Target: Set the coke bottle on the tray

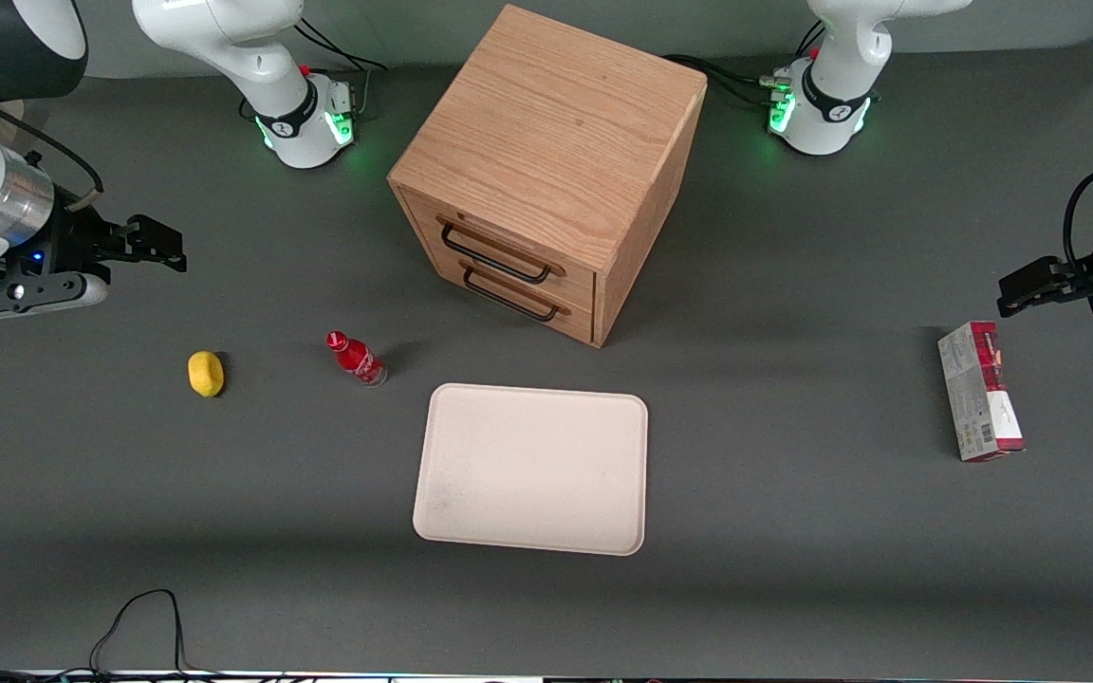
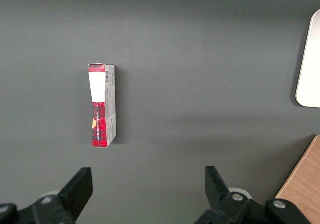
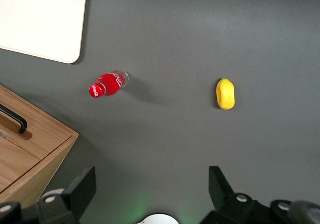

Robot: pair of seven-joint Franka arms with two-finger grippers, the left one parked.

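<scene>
The right arm's gripper (image 3: 150,194) hangs above the worktop (image 1: 793,531) at the working arm's end, its jaws spread wide apart and holding nothing. Nearest it on the grey surface lies a yellow lemon (image 1: 206,373). Beside the lemon, toward the middle of the worktop, the coke bottle (image 1: 356,358) stands upright with its red cap on, apart from everything else. The tray (image 1: 532,468) lies flat, near the bottle but not touching it, and nearer the front camera. A wooden drawer cabinet (image 1: 546,171) stands farther from the camera than the tray. A red-and-grey carton (image 1: 979,390) lies toward the parked arm's end.
</scene>
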